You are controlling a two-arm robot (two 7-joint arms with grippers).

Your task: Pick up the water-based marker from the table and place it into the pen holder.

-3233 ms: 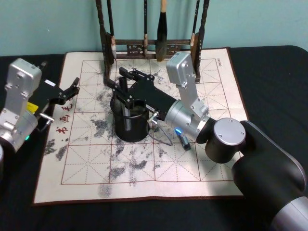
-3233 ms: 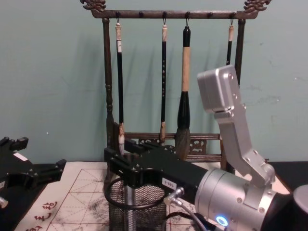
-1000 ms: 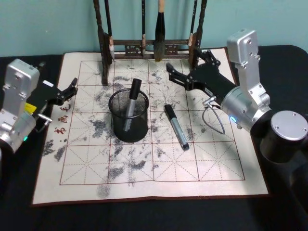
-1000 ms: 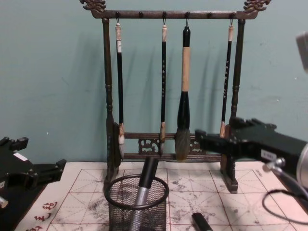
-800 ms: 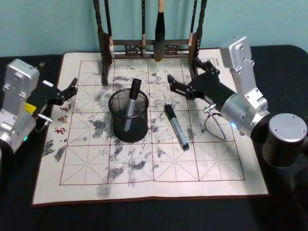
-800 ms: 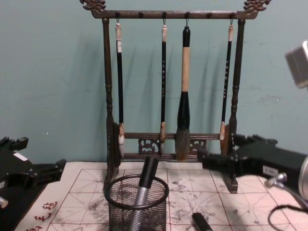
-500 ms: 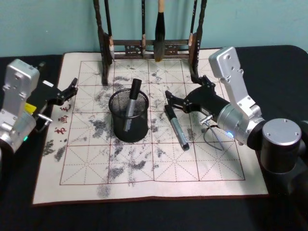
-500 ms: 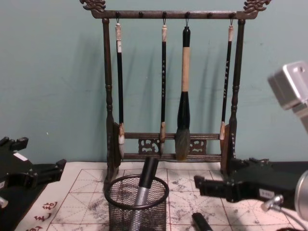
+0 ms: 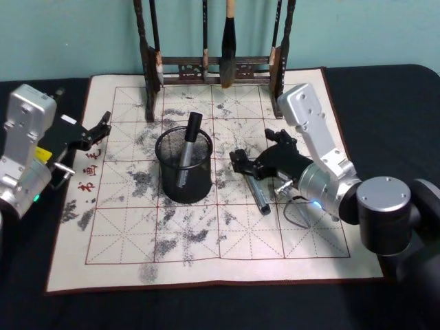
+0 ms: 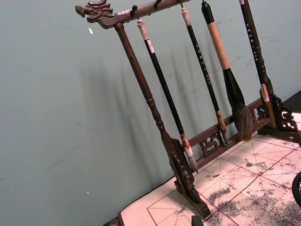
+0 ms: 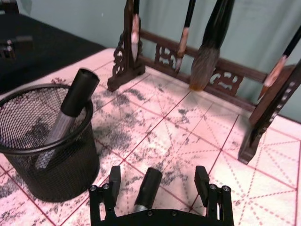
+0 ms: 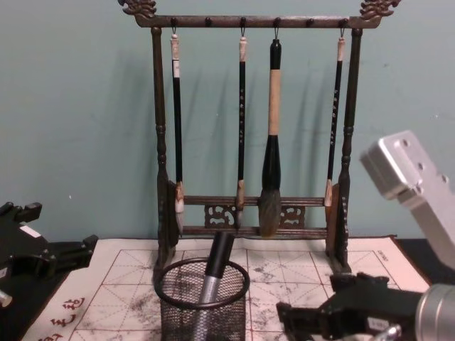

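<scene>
Head view: the black wire-mesh cylindrical pen holder (image 9: 197,187) stands upright on a cream calligraphy mat (image 9: 206,254) with red grid lines and grey ink blotches. The mat is spread over the flat dark surface (image 9: 385,89).

There are two markers, both with a grey barrel and a black cap. One marker (image 9: 192,129) leans inside the pen holder, cap up and poking above the rim. The other, the water-based marker (image 9: 259,196), lies flat on the mat just to the right of the pen holder, not touching it.

The right tool (image 11: 158,182) is low over this marker's black cap. Its fingers are spread wide, one on each side of the cap with a gap on both sides, gripping nothing.

The left tool (image 9: 102,126) hangs well to the left of the pen holder, over the mat's edge, its fingers spread wide apart and empty.

Behind the pen holder stands one tall dark wooden brush rack (image 12: 162,142) with carved ends. Four calligraphy brushes (image 12: 274,92) hang from its top bar, the third much thicker than the rest.
</scene>
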